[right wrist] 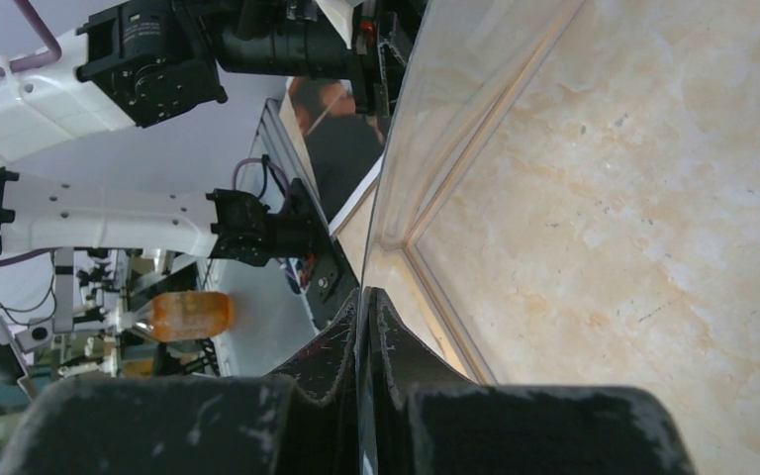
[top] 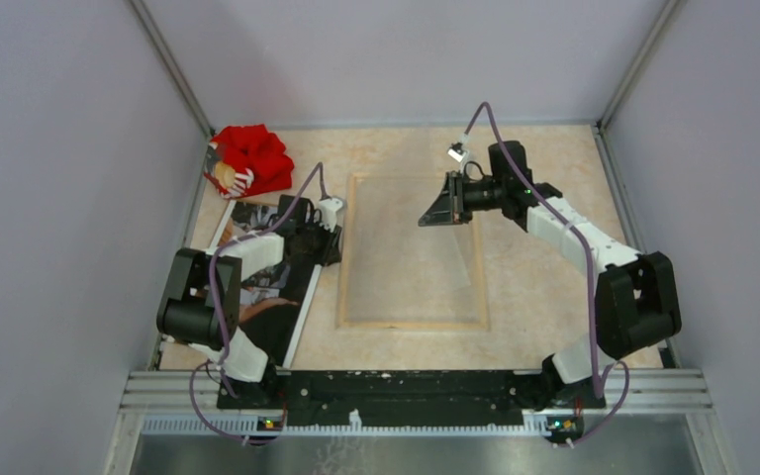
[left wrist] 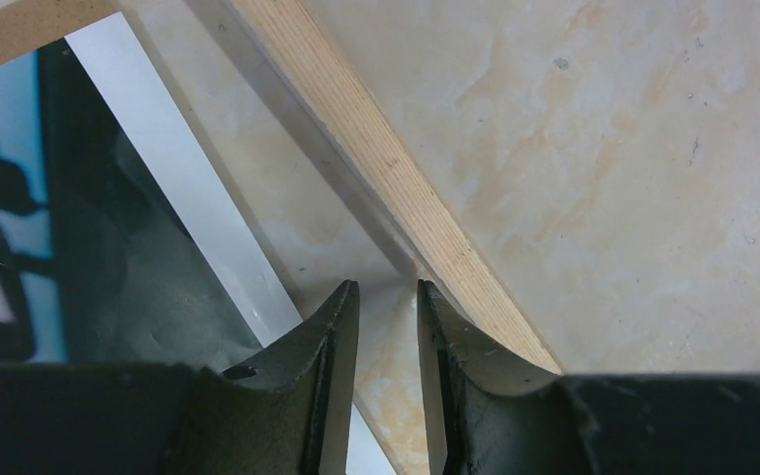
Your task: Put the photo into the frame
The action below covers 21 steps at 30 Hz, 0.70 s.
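While the frame (top: 413, 322) lies wood-side up at mid-picture, long axis running bottom to top, the photo (top: 282, 309) sits just left of it under the left gripper (top: 325, 242) — the nearer arm. From the left wrist, its jaws stand spread and empty over the gap between photo and rail. From the right wrist, the right gripper (right wrist: 368, 297) pinches a clear pane (right wrist: 455, 79) — tilted up.

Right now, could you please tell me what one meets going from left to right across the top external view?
The photo → the frame → the right arm. Left out: the red bundle, overlapping the photo, and the clear sheet in the jaws of the right gripper, overlapping the frame.
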{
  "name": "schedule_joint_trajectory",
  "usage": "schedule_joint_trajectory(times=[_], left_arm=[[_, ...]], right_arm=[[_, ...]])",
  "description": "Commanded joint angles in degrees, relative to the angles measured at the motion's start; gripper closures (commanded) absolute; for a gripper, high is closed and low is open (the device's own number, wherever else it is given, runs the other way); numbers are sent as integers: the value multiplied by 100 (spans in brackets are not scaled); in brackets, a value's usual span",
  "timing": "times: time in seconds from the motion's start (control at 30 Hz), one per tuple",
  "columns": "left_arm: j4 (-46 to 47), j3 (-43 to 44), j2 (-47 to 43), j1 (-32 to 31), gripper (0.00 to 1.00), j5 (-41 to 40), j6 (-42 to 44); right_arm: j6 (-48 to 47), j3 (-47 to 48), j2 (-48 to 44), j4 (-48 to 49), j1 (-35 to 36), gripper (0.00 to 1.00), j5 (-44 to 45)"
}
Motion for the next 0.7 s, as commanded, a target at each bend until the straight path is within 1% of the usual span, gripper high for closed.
schedule_joint_trajectory(times=[0.0,0.13,0.27,0.67], left_arm=[[-198,58,135,78,65,3,-22],[-181,52,140,78,65,13,-18],[-195,50,142,78,65,13,-23],[-192,43,148,87,66,56,-31]], right_arm=[[-220,271,-111,27,35,100,22],[-129,257,-42,106,34,100,30],[-34,193,-183,274,117,100,-52],[-100,120,-619,148,195,100,6]])
